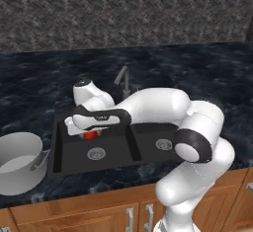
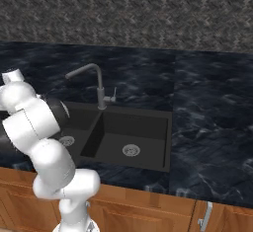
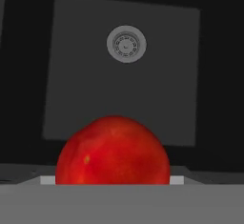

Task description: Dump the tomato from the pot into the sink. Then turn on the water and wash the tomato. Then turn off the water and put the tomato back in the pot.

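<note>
The white arm curls low over the left basin of the matte black sink (image 1: 74,163), its smooth glossy shell bent at dark rounded joints. At its end the pincer (image 1: 89,134) hangs above that basin with the tomato (image 1: 89,135) clamped between its jaws, a small bright red ball peeking out under the hand. In the hand view the tomato (image 3: 113,151) looks plump and round, its skin shiny with faint orange flecks, held up clear of the flat grey basin floor, where a round silver drain (image 3: 126,44) with a ring of small slots sits well beyond it.

The sink is a sharp-edged rectangle with two basins and a centre divider, a metal drain ring in each. Behind the divider stands a slim grey tap (image 2: 98,85) with an angled spout and a small side lever.

The pot (image 1: 19,163) rests on the surface (image 1: 197,73) just left of the sink, upright, a wide silver-grey metal cylinder with a pale inside and a small loop handle turned towards the sink. The surface itself is dark, marbled blue-black stone with a polished look, above warm wooden cabinet doors (image 1: 84,218) with slim metal pulls. The wall behind is rough, speckled grey stone.
</note>
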Available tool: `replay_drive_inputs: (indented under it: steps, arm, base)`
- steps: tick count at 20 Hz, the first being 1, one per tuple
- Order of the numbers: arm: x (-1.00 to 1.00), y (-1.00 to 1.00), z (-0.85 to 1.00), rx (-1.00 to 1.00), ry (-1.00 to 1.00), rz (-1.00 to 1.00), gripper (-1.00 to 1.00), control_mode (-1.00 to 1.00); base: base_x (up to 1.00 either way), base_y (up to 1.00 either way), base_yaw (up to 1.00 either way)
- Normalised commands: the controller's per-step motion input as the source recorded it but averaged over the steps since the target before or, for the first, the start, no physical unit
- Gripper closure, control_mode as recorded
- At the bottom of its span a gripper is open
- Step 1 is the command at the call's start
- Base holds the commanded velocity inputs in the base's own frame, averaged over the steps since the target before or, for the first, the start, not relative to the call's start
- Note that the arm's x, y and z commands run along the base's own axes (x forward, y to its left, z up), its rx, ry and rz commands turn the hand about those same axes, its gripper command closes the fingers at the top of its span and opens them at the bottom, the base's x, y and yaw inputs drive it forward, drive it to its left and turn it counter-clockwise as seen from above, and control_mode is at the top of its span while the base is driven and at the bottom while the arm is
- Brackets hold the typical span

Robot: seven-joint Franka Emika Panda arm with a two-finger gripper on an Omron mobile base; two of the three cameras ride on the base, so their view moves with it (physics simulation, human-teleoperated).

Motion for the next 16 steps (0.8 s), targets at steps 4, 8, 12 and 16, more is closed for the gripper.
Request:
replay_drive_inputs:
  steps: [4,8,12,16]
  arm:
    - [-0.45,0.21,1.00,0.14,-0.20,0.09,1.00,-1.00]
    - [-0.44,0.28,1.00,0.14,-0.16,0.12,1.00,-1.00]
    - [-0.49,0.39,0.81,0.12,-0.10,0.14,1.00,-1.00]
    - [-0.53,0.60,0.49,0.08,-0.07,0.17,1.00,-1.00]
  base:
    - [0.00,0.00,0.00]
    - [0.00,0.00,0.00]
    - [0.00,0.00,0.00]
    - [0.00,0.00,0.00]
